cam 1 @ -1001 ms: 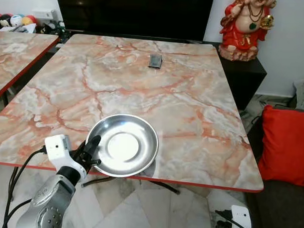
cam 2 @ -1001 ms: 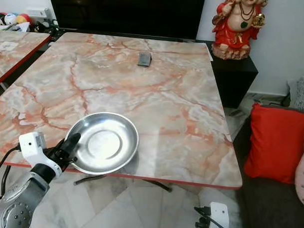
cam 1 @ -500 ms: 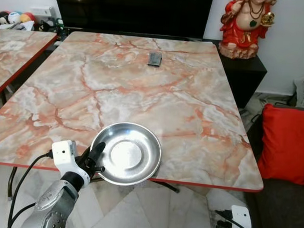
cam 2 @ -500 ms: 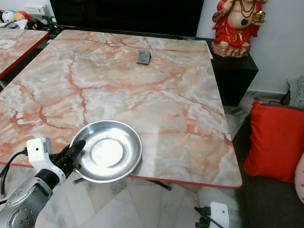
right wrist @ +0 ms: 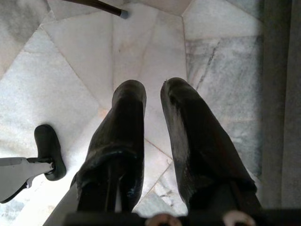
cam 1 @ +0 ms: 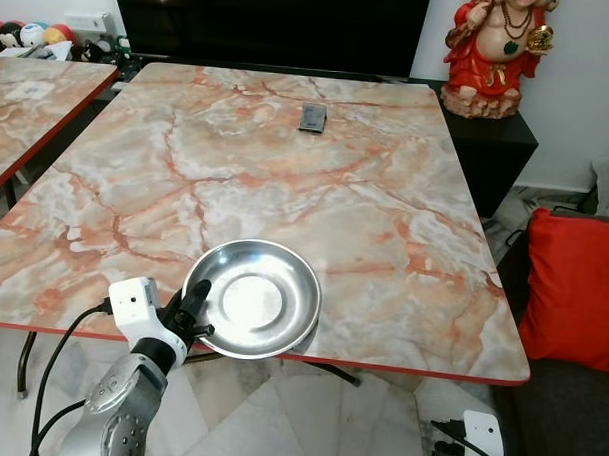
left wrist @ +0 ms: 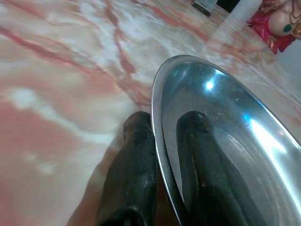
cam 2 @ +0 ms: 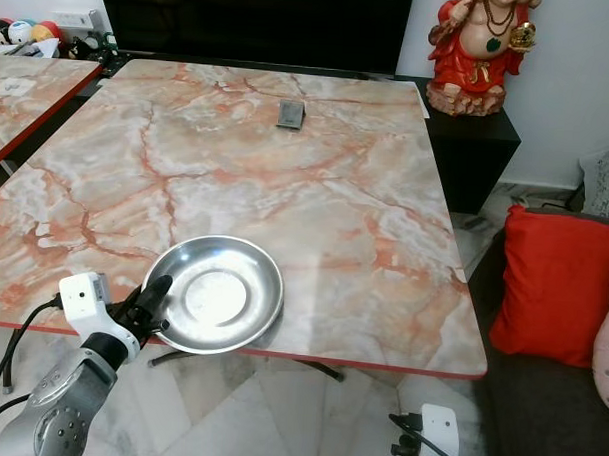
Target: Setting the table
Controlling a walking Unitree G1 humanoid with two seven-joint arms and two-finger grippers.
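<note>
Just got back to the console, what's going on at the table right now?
The left gripper is clamped on the rim of a steel plate, one finger inside and one under it, at the near edge of the marble table. The plate overhangs that edge a little. A small dark object lies at the far side. The right gripper hangs idle over the floor.

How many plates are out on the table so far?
1. The steel plate sits at the near edge of the marble table, its rim pinched by the left gripper. Farther back lies only a small dark object. The neighbouring table is partly out of frame.
</note>
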